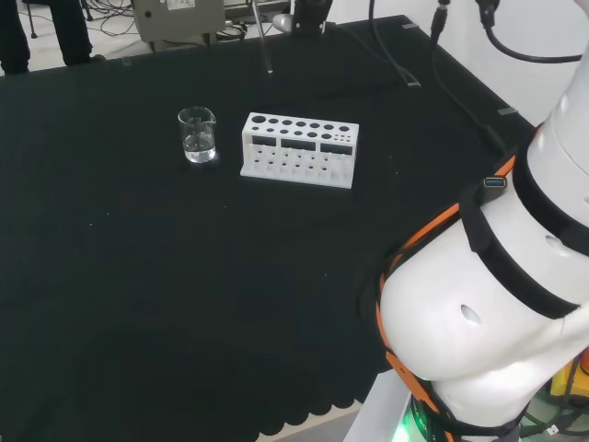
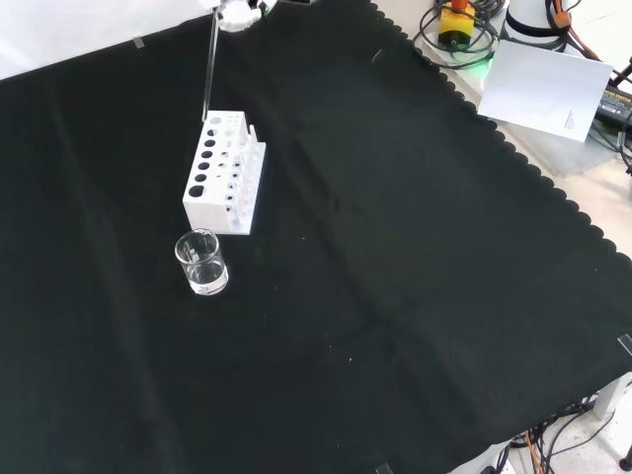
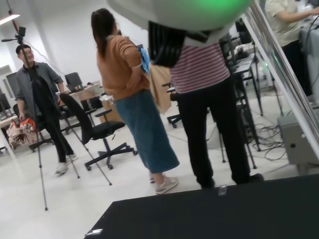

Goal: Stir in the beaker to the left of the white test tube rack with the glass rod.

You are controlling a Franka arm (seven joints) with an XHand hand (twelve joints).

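The glass rod (image 2: 209,74) hangs upright below the hand (image 2: 237,13), grip unclear, over the white test tube rack (image 2: 225,172); the beaker (image 2: 201,262) waits beyond, unstirred.

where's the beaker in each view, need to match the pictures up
Head view: the beaker stands just left of the white test tube rack, apart from it, in the far half of the black cloth.
Front view: the beaker stands just below the rack's near end, left of centre.
Wrist view: not in it; the camera looks out over the cloth's edge into the room.
Shared landmark: the white test tube rack.
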